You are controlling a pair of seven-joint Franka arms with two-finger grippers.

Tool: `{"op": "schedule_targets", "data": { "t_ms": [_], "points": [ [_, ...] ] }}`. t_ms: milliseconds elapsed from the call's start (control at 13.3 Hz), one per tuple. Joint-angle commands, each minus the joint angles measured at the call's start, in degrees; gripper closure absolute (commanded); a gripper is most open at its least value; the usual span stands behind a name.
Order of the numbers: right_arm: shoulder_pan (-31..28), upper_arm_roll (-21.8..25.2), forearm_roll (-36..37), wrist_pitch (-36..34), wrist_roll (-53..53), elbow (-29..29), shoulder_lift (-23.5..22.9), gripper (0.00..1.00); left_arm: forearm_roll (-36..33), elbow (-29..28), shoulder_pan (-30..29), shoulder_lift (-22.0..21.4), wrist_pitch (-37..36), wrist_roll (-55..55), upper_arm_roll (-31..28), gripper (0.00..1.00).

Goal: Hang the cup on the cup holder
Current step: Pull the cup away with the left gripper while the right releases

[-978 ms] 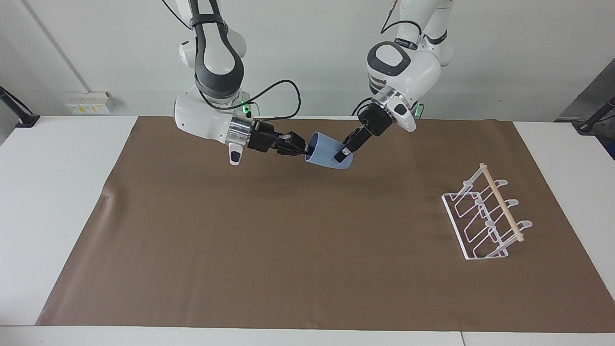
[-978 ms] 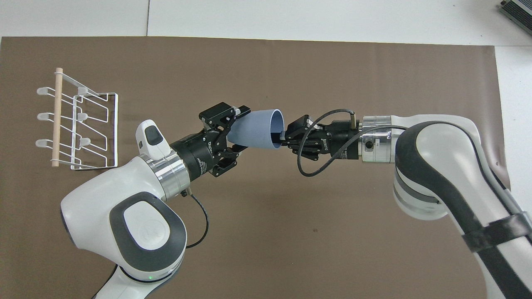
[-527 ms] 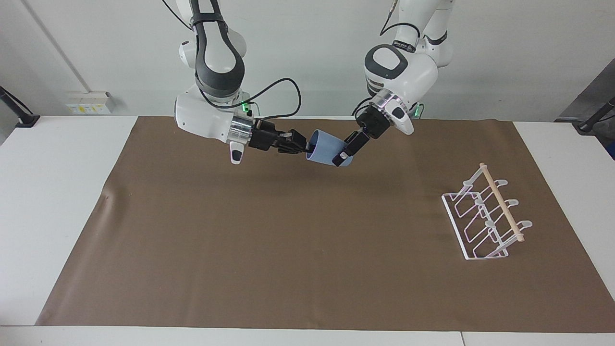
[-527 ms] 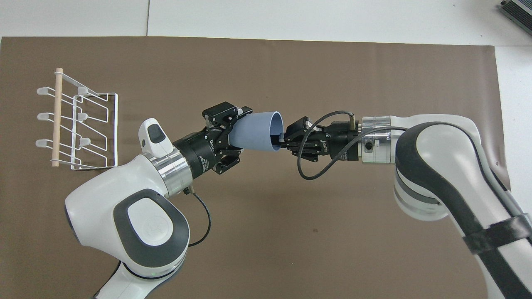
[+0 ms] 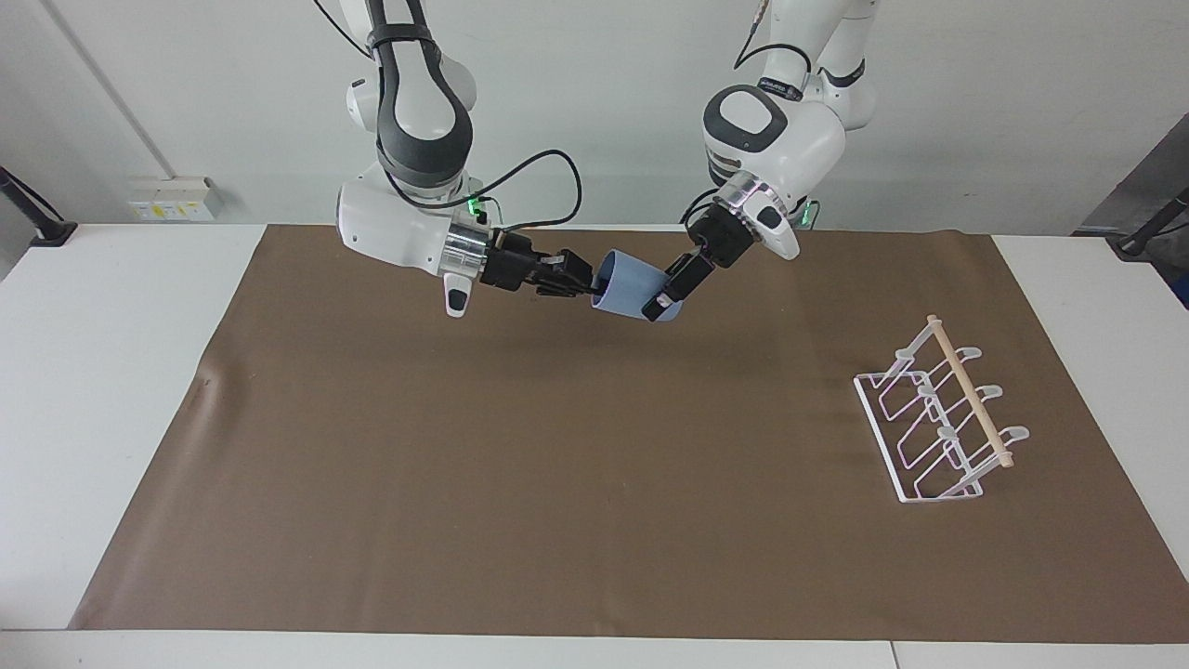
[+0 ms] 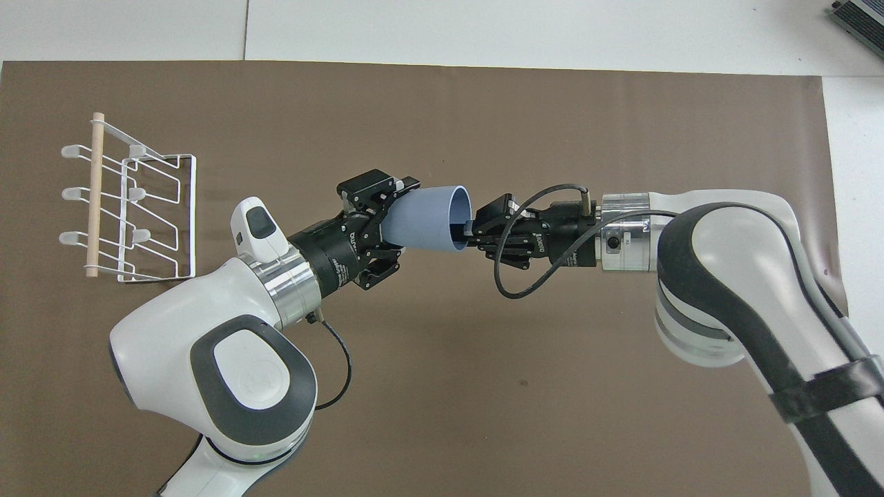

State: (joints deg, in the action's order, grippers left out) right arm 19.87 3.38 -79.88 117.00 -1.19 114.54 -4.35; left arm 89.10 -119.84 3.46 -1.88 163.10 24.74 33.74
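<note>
Over brown mat [image 5: 520, 465], tilted light-blue cup [image 5: 632, 290]

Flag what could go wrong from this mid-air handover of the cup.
Both grippers hold the cup in the air over the mat: the left gripper at its base end, the right gripper at its rim. If the right gripper lets go while the left's grip is weak, the cup may fall. The rack is at the left arm's end, so carrying risks slipping.
</note>
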Motion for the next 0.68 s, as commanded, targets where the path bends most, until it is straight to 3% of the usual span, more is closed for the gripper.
{"op": "schedule_targets", "data": {
  "t_ms": [0, 301, 602],
  "points": [
    [-0.27, -0.04, 1.04, 0.15, -0.83, -0.01, 0.83, 0.0, -0.5, -0.48, -0.12, 0.39, 1.95, -0.57, 0.71, 1.0],
    [-1.41, 0.23, 7.08, 0.06, -1.1, -0.36, 0.57, 0.0, -6.03, -0.74, -0.91, 0.65, 3.01, -1.54, 0.45, 1.0],
    [-4.91, 0.32, 28.05, 0.42, 0.57, -3.79, 0.31, 0.0, -19.71, -1.45, -2.23, 1.44, 2.57, -1.62, -3.49, 1.0]
  ]
}}
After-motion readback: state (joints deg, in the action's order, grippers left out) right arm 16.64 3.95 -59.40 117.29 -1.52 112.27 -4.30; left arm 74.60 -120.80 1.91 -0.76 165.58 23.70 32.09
